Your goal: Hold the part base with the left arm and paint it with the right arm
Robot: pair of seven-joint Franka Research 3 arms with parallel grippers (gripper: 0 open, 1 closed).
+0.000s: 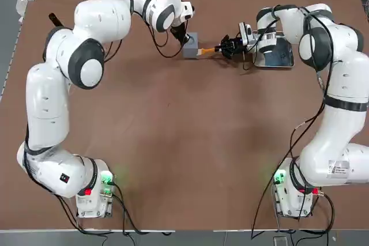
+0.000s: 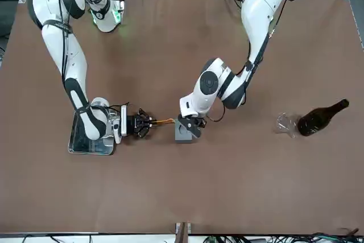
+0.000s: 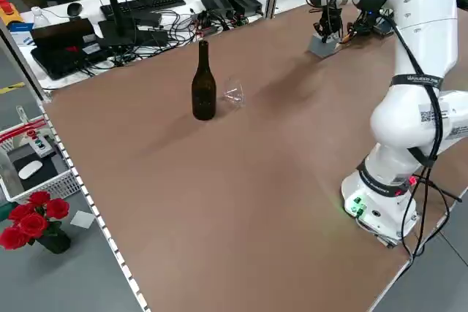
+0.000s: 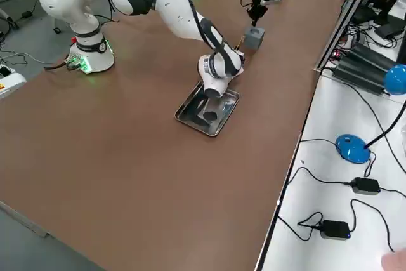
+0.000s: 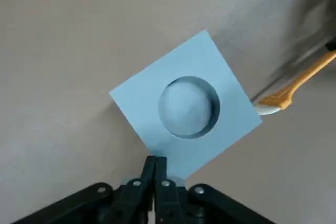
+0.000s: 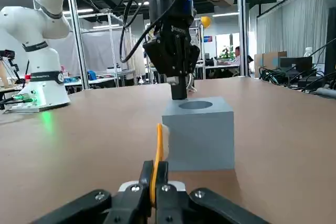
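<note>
At the far side of the table (image 1: 173, 142), between the two arms: part base (image 1: 191, 45), a small grey cube with a round hole in its top, resting flat on the brown surface. Left gripper (image 1: 183, 34) lowered vertically onto the block's top, fingers (image 5: 155, 169) pressed together with no gap and bearing on the top face near one edge, beside the hole rather than in it. Judged purpose: downward pressure to pin the block against sliding under sideways brush load, with the side faces left free.

Right gripper (image 1: 230, 46) laid nearly level, low over the table, pointing at the block from the side. Fingers (image 6: 163, 179) clamped on the orange handle of a thin brush (image 1: 209, 50), held horizontally. Pale bristle tip at or touching the block's side face, near one corner; exact contact hard to confirm. Level pose judged to suit strokes across a vertical face.

Steel tray (image 1: 279, 57) just behind the right wrist, well placed as a paint source. Dark bottle (image 2: 321, 118) and clear glass (image 2: 286, 123) well away at the left arm's side, not involved.

Step in hand, as judged: painting one side, other faces pending.
</note>
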